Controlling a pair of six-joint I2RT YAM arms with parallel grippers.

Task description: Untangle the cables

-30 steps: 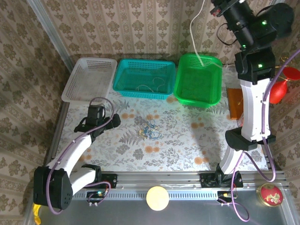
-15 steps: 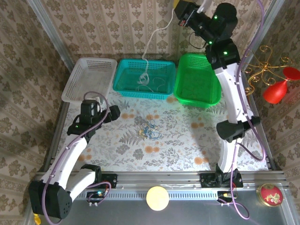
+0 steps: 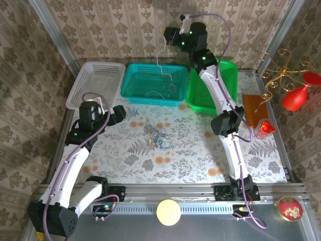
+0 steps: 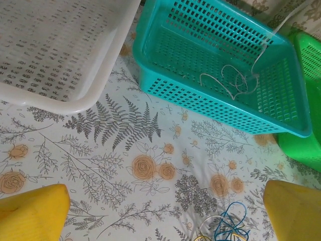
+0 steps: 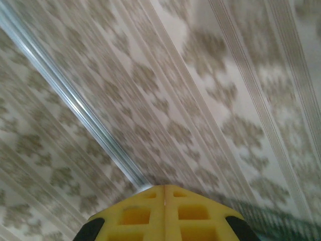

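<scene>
Pinching the white cable [image 3: 159,59] in the right tool [image 3: 173,37], pressed together, high over the teal basket [image 3: 150,101] at 12 o'clock. Holding the left tool [image 3: 119,114] spread at 10 o'clock of the clump [image 3: 159,138] on the counter [image 3: 200,155]. Might drape over the rim if released while swinging.

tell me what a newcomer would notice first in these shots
The right gripper is raised high at the far side, shut on a white cable that dangles into the teal basket. In the middle of the flowered table lies a small clump of cables, blue and yellowish, with the open left gripper hovering off to its left.
</scene>
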